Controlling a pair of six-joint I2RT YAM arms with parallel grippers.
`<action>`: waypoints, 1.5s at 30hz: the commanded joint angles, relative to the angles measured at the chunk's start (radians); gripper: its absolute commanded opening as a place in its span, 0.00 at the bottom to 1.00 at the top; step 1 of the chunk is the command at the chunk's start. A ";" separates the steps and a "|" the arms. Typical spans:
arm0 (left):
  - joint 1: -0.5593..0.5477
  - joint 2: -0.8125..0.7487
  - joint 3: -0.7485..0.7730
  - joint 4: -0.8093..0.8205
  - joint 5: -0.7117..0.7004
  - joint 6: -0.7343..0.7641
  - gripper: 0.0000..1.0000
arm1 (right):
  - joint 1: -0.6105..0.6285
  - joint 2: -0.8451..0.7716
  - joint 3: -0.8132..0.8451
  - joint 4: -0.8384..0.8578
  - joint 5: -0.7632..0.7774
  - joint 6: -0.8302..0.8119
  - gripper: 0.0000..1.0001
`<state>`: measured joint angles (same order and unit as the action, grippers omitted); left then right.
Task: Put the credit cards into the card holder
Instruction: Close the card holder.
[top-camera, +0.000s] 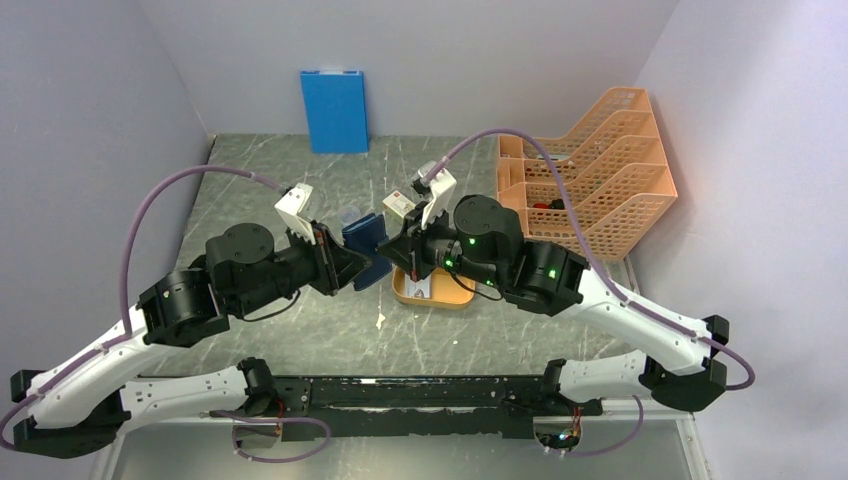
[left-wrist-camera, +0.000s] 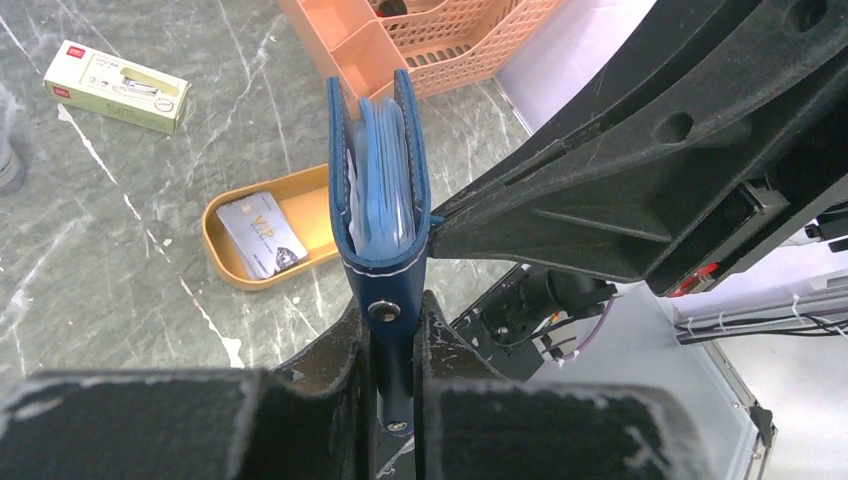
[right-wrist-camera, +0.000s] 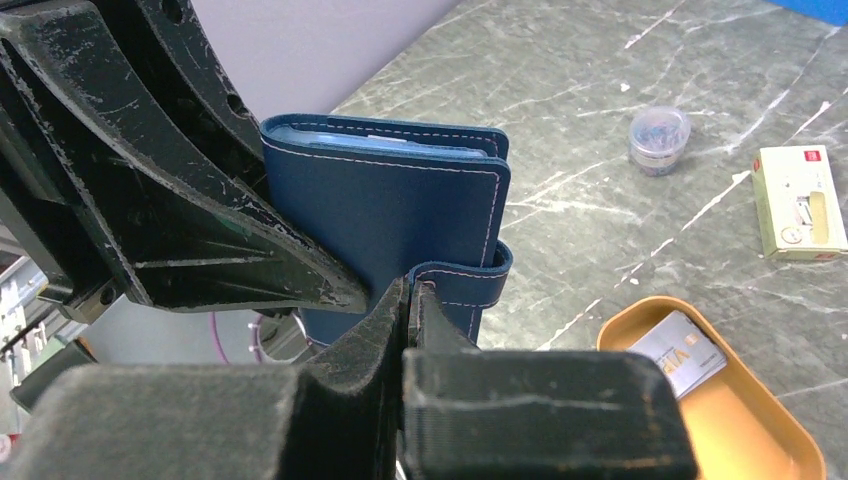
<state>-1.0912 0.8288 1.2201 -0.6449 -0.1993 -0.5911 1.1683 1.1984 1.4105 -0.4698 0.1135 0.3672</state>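
The navy card holder (left-wrist-camera: 385, 190) stands upright between my two grippers, above the table, its lighter blue pockets showing at the top. My left gripper (left-wrist-camera: 392, 318) is shut on its lower edge by the snap stud. My right gripper (right-wrist-camera: 410, 292) is shut on the holder's snap tab (right-wrist-camera: 462, 275). The holder also shows in the right wrist view (right-wrist-camera: 400, 200) and in the top view (top-camera: 368, 243), between the left gripper (top-camera: 360, 268) and the right gripper (top-camera: 402, 248). A pale grey credit card (left-wrist-camera: 262, 233) lies in the orange oval tray (left-wrist-camera: 222, 262); it also shows in the right wrist view (right-wrist-camera: 682, 352).
A cream box with a red mark (left-wrist-camera: 115, 85) lies behind the tray. A small clear jar (right-wrist-camera: 660, 135) stands beside it. The orange basket rack (top-camera: 590, 170) is at the back right. The blue folder (top-camera: 334, 110) leans on the back wall.
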 joint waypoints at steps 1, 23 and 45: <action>-0.025 0.010 0.014 0.237 0.190 -0.049 0.05 | 0.020 0.066 -0.004 0.029 -0.009 0.005 0.00; -0.026 0.001 -0.031 0.344 0.306 -0.087 0.05 | 0.031 0.147 -0.019 0.098 -0.035 0.056 0.00; -0.025 -0.045 -0.058 0.342 0.278 -0.081 0.05 | 0.056 0.179 -0.041 0.121 -0.055 0.077 0.00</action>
<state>-1.0660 0.7998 1.1385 -0.7021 -0.2043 -0.6094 1.1934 1.3041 1.4063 -0.4984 0.1528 0.4007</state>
